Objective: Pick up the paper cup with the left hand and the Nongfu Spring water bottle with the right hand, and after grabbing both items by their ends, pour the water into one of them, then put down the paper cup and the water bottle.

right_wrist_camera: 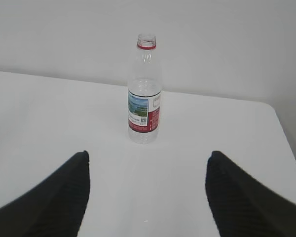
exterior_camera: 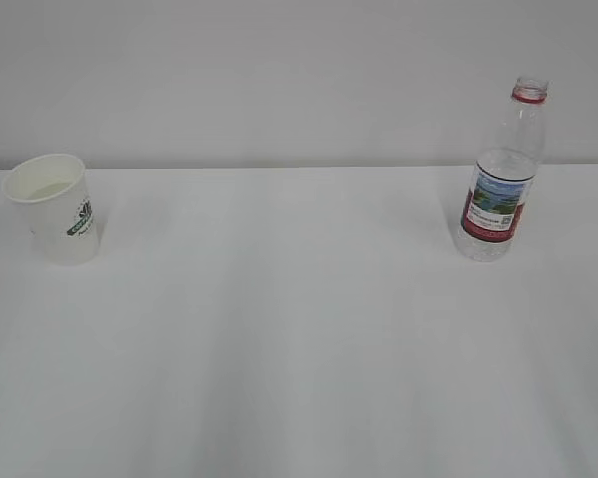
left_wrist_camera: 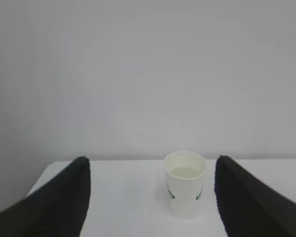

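The white paper cup [exterior_camera: 53,207] with a dark green logo stands upright at the far left of the white table [exterior_camera: 299,339], a pale pool of water [left_wrist_camera: 185,172] in its bottom. In the left wrist view the cup [left_wrist_camera: 185,185] stands beyond and slightly right of centre between the fingers of my open, empty left gripper [left_wrist_camera: 150,163]. The uncapped Nongfu Spring water bottle [exterior_camera: 501,177] stands upright at the right. In the right wrist view the bottle [right_wrist_camera: 145,94] is well ahead of my open, empty right gripper [right_wrist_camera: 148,155]. Neither gripper shows in the exterior view.
A plain pale wall [exterior_camera: 279,80] runs behind the table's far edge. The table's right edge [right_wrist_camera: 286,143] lies well to the right of the bottle, and its left corner [left_wrist_camera: 44,173] is near the cup.
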Motion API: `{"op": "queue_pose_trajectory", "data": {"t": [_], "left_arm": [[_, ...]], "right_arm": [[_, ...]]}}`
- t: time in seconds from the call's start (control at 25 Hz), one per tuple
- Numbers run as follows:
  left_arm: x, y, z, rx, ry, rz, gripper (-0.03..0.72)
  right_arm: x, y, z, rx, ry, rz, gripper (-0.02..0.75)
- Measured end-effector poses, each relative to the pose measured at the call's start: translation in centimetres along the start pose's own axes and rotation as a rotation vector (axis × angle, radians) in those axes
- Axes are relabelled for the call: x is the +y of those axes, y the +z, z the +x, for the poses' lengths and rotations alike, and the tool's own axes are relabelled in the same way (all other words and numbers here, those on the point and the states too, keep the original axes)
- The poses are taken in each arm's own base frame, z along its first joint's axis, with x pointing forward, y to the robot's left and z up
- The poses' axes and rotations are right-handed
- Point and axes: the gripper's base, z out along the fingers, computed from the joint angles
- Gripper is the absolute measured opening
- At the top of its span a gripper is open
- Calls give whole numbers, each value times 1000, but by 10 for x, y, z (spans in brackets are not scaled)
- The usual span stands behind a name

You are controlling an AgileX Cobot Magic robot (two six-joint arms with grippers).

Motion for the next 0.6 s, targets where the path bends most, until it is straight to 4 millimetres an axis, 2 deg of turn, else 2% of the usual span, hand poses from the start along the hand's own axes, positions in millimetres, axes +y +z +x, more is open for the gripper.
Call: {"op": "queue_pose_trajectory", "data": {"t": [0.12, 0.36, 0.6], "left_arm": [[1, -3, 2, 65, -12, -9, 568], [2, -16, -9, 167, 0, -10, 548], [-1, -20, 0, 300, -29, 19, 531]], "right_arm": [[0, -2, 1, 31, 0, -2, 552], [0, -5, 4, 97, -1, -5, 551], [1, -6, 10, 163, 3, -14, 551]]}}
